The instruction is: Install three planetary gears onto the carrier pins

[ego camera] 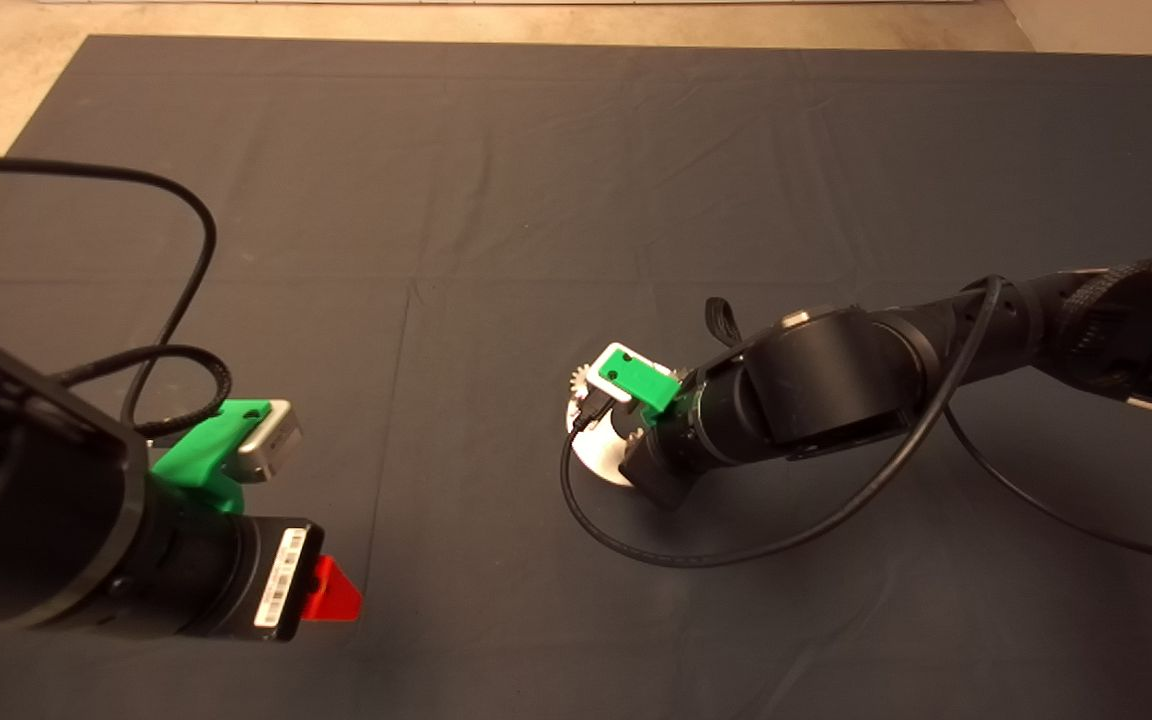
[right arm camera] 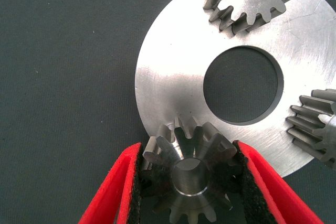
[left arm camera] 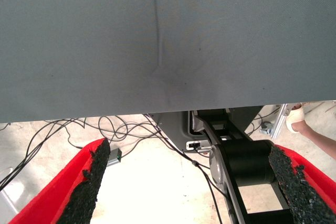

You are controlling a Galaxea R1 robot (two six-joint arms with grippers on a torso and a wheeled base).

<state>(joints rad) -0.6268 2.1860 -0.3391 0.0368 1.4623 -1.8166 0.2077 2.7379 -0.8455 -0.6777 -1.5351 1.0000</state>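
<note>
While the right fingers (right arm camera: 126, 192) clamp a gear (right arm camera: 190, 178), the arm hides part of the disc (ego camera: 604, 462).

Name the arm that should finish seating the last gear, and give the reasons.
Right. The right gripper is shut on the third planetary gear over the disc, with no pin showing in its centre hole. The left gripper is open, away over the mat's edge.

My red plastic fingers (right arm camera: 118, 192) carry rough, crumbly black foam pads (right arm camera: 140, 182). Between them sits a planetary gear (right arm camera: 191, 177) of dull grey steel, its teeth matt. The round disc (right arm camera: 173, 77) beneath is brushed metal, finely scratched, faintly shiny. The mat (right arm camera: 63, 77) is dark, matt woven cloth, creased.
</note>
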